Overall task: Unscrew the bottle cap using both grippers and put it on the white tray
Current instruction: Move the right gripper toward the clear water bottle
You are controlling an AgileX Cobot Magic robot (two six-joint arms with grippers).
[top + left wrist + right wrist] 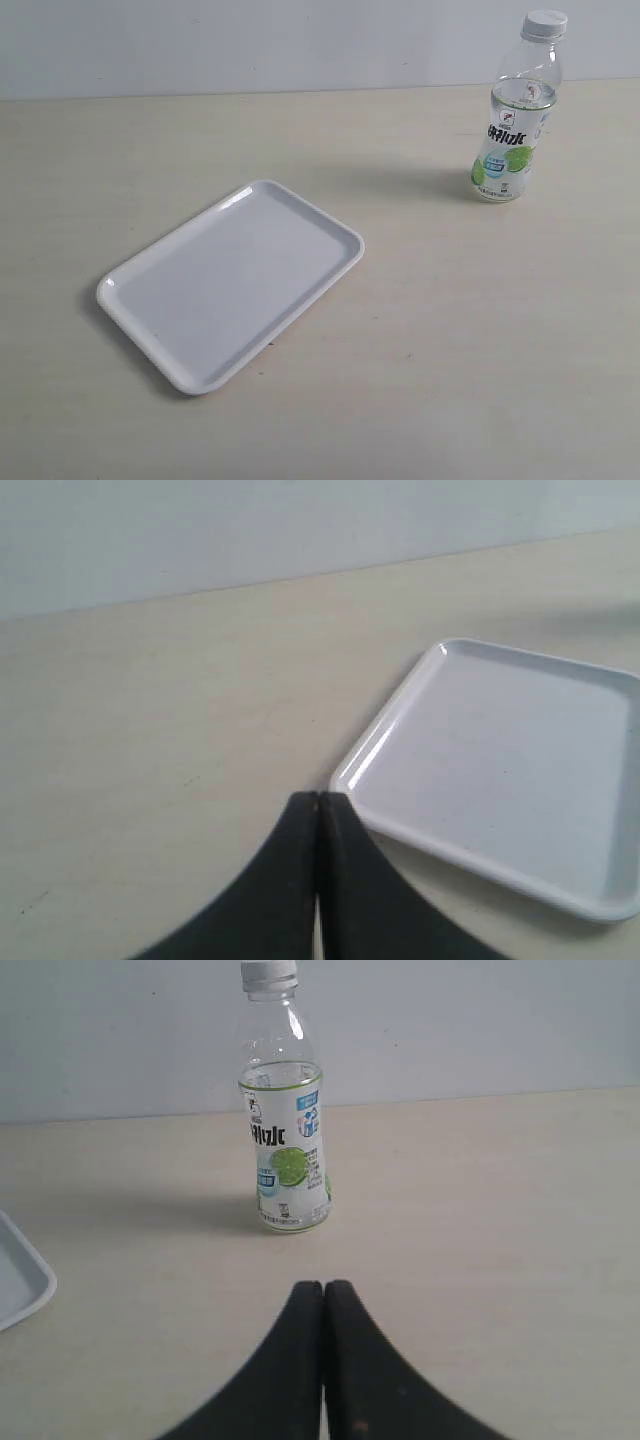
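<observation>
showed the bottle (516, 130) upright near the far right corner of the table (480, 330), bottle cap (545, 22) screwed on, white tray (230, 285) left of centre. had left gripper (318, 805) and right gripper (323, 1290) pressed together on nothing. looked like the very start; called next for opened jaws, one round the body, one on the cap.

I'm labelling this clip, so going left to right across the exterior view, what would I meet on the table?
white tray → bottle
</observation>
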